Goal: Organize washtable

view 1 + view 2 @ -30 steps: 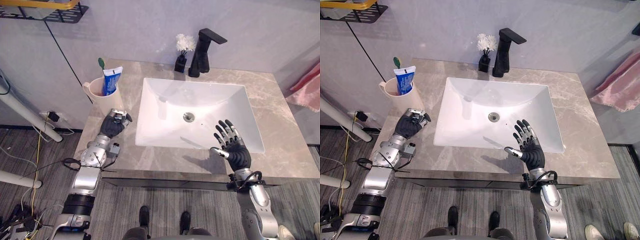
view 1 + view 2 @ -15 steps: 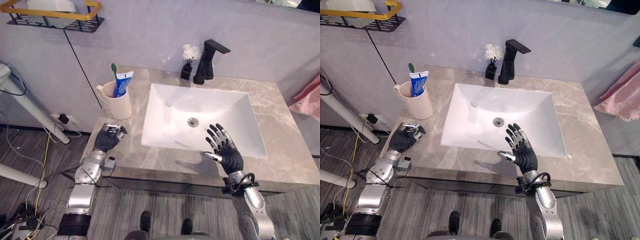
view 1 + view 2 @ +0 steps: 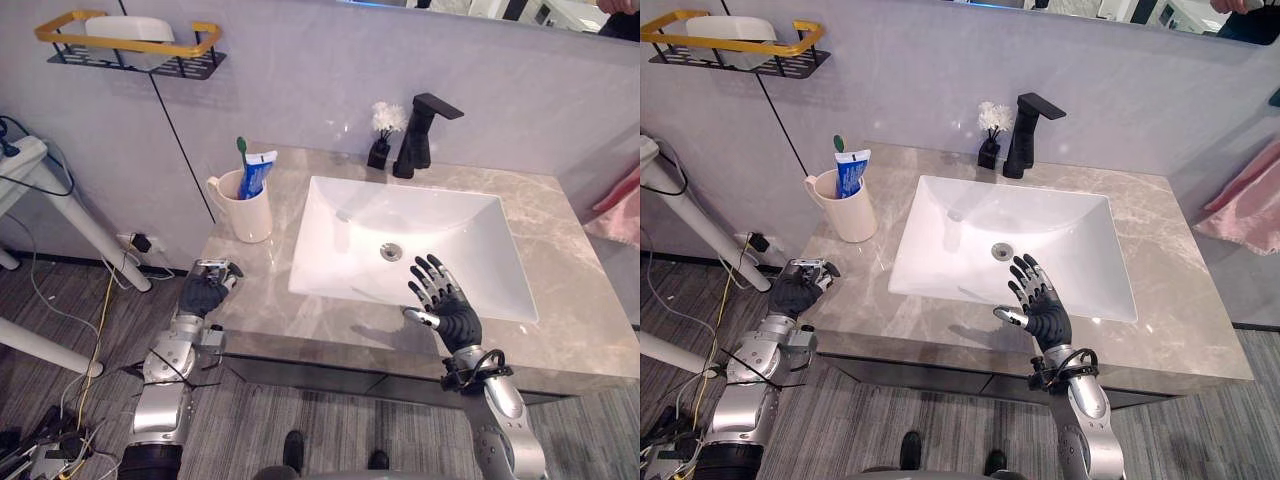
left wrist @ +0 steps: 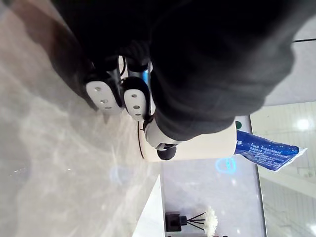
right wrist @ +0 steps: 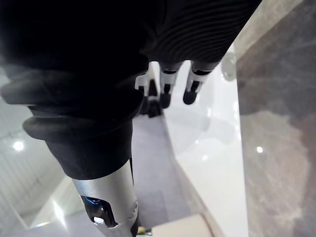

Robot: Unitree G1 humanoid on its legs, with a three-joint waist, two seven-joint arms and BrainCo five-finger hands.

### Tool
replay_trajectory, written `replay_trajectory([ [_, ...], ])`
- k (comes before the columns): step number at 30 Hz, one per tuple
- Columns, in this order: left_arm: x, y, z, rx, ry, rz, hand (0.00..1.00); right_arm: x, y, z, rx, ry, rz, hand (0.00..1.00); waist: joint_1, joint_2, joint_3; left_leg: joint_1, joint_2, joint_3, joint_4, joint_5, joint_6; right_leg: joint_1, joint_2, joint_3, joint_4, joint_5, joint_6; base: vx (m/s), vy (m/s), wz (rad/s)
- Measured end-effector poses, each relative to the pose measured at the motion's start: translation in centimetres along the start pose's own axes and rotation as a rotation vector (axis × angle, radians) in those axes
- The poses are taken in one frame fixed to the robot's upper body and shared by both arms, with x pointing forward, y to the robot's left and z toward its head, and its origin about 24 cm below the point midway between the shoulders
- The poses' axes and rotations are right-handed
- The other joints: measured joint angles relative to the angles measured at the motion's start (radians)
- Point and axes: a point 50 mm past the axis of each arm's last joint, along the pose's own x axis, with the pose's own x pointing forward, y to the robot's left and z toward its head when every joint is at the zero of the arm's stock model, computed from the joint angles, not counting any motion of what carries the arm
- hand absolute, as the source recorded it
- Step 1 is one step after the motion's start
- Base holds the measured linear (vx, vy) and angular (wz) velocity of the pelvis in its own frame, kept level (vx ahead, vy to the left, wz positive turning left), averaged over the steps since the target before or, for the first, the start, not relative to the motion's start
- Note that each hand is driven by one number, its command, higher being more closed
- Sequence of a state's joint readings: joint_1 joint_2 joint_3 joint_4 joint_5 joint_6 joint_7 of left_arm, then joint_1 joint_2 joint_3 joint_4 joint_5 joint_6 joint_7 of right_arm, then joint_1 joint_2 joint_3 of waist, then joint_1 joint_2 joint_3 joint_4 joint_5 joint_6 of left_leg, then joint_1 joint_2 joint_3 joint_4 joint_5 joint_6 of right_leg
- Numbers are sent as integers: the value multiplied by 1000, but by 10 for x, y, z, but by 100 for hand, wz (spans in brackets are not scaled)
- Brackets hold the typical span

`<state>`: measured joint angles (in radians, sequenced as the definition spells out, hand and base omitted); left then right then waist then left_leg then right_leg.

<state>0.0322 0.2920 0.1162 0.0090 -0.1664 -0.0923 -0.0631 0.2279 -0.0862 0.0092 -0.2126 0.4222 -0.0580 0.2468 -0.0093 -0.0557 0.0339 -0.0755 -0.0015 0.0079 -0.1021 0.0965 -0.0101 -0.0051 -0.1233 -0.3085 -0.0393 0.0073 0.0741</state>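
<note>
Across the washstand, the counter (image 3: 560,300) is the biggest thing, grey veined stone with a white sink (image 3: 450,230) set in its middle. On the wall to the left hangs a shelf (image 3: 130,50). A black faucet (image 3: 420,135) stands at the back rim, with a small vase (image 3: 380,152) just beside it.

Near the left back corner sits the cup (image 3: 250,215), with the toothpaste (image 3: 255,172) and toothbrush (image 3: 241,148) upright inside it. Nothing loose lies on the stone, so the tidying looks about done.

The right hand (image 3: 447,310) hovers over the sink's front rim, fingers spread and holding nothing. The left hand (image 3: 205,293) is at the counter's left front edge, fingers curled in on themselves around nothing.

If anything remains, it is probably more work for the left hand at the cup. The left hand needs to mind the counter edge and the cup behind it. The right has open room, with a broad strip of bare stone right of the sink.
</note>
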Motion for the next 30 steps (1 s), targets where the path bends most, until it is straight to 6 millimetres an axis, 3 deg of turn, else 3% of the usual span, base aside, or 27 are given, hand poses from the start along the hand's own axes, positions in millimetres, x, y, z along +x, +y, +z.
replay_trajectory([
  [8,9,-4,8,12,-27,-22,100,0,-1,0,-3,1,-4,0,-2,0,-1,-13,3,20,0,-1,0,-23,1,19,0,1,0,1,0,-8],
  [18,38,-4,32,78,-104,-54,100,0,-2,1,5,-3,-5,0,-4,-5,-1,-54,5,34,5,2,3,-71,3,37,0,11,0,25,3,-5],
  [30,57,11,55,156,-159,-27,100,8,0,10,-4,-50,14,0,-2,-36,35,-91,11,58,0,1,2,-122,7,60,5,21,-5,-9,6,-5],
])
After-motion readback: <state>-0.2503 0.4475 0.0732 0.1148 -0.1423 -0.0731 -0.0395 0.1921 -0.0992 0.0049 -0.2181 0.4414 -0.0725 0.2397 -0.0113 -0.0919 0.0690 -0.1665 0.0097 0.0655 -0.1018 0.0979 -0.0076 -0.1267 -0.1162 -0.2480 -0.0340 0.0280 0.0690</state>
